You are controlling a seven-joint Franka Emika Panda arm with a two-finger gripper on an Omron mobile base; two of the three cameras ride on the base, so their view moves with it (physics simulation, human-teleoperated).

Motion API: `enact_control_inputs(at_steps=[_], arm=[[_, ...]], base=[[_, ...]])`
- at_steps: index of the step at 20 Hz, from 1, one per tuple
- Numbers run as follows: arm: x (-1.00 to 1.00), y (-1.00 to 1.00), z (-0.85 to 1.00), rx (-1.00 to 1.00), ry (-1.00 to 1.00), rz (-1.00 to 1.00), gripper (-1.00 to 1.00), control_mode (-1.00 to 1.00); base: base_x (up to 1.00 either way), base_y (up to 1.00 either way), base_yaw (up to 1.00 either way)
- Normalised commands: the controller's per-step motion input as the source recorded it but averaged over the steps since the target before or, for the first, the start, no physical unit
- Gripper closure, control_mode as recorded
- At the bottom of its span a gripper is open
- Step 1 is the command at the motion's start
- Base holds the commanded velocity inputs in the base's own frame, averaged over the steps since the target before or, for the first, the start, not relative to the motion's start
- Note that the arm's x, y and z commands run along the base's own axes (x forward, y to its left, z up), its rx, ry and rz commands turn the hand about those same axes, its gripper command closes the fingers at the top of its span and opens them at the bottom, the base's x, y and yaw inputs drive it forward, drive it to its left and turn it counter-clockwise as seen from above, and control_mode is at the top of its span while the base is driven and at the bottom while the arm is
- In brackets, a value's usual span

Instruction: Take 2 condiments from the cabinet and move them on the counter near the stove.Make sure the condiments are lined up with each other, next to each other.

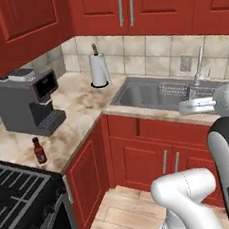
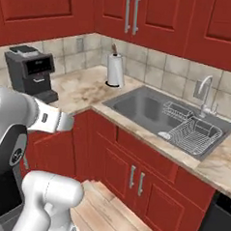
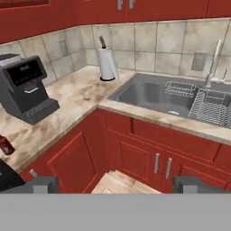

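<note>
A dark brown condiment bottle with a black cap and red label stands upright on the beige counter, close to the right edge of the black stove. The hand view catches the same bottle at its left edge, beside a corner of the stove. My gripper is open with nothing between its fingertips, out over the floor in front of the base cabinets and well apart from the bottle. The red wall cabinet runs along the top, and its doors are closed.
A dark grey coffee machine stands on the counter behind the bottle. A paper towel roll sits in the corner. To the right lies the sink with a dish rack and faucet.
</note>
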Motion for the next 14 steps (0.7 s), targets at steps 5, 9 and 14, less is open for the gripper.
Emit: enact_control_inputs(at_steps=[5, 9, 14], arm=[[0.00, 0.00, 0.00, 0.00, 0.00, 0.00, -1.00, 1.00], [0.00, 0.00, 0.00, 0.00, 0.00, 0.00, -1.00, 1.00], [0.00, 0.00, 0.00, 0.00, 0.00, 0.00, -1.00, 1.00]], base=[[-0.07, -0.03, -0.97], [-0.02, -0.08, -0.34], [0.04, -0.38, -0.08]])
